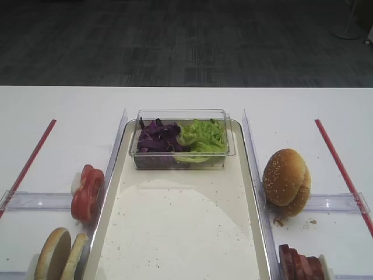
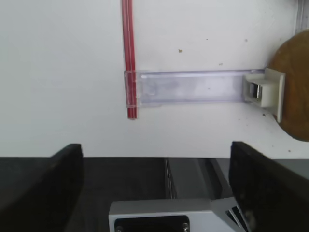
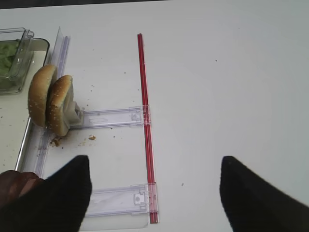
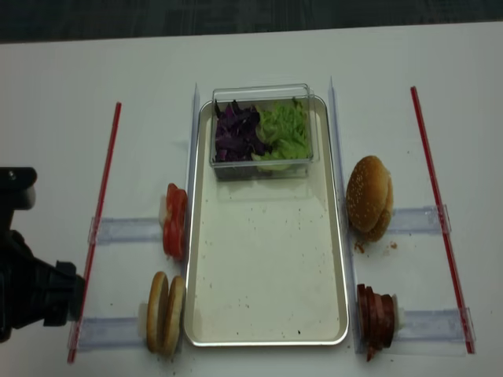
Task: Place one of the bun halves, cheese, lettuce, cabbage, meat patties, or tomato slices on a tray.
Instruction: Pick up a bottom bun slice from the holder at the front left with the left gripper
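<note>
The cream tray (image 1: 180, 233) lies in the middle with only crumbs on its bare floor. Flat bun halves (image 4: 165, 312) stand on edge at its left front, with red tomato slices (image 4: 174, 220) behind them. Dark meat patties (image 4: 377, 318) stand at the right front. Purple cabbage (image 1: 156, 139) and green lettuce (image 1: 203, 135) fill a clear box at the tray's far end. No cheese is in view. My left gripper (image 2: 154, 183) hangs open and empty over the table's front edge, left of a bun half (image 2: 294, 92). My right gripper (image 3: 154, 193) is open and empty, right of the patties (image 3: 14, 181).
Two sesame-seeded domed buns (image 1: 287, 181) lean in a holder right of the tray. Red strips (image 4: 98, 228) (image 4: 440, 212) and clear plastic rails (image 2: 193, 87) run across the white table on both sides. The left arm (image 4: 31, 294) sits at the table's left front.
</note>
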